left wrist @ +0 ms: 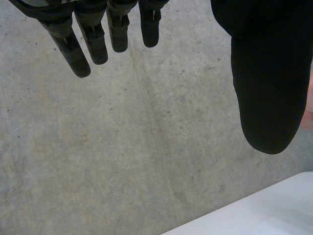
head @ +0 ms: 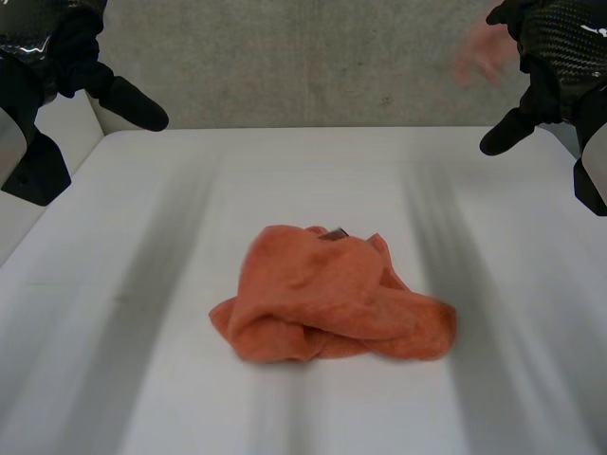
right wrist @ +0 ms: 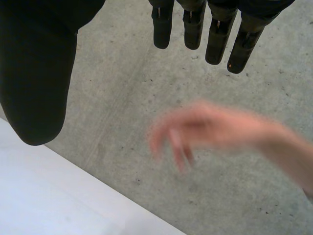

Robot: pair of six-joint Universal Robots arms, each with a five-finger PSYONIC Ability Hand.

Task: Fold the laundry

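Observation:
An orange towel (head: 332, 296) lies crumpled in a heap at the middle of the white table (head: 142, 284). My left hand (head: 90, 71) hangs high at the far left corner, well away from the towel. In its own wrist view its fingers (left wrist: 78, 46) are straight and its thumb (left wrist: 269, 88) stands apart, with nothing between them. My right hand (head: 550, 57) is raised at the far right corner, also far from the towel. Its fingers (right wrist: 215, 34) are straight and its thumb (right wrist: 36, 83) is spread wide, empty.
A person's hand (head: 482, 52) moves in front of the concrete wall (head: 313, 57) beyond the table's far edge, close beside my right hand; it is also below my right fingers as the person's hand (right wrist: 210, 132). The table's far edge (right wrist: 73, 186) lies under my right thumb.

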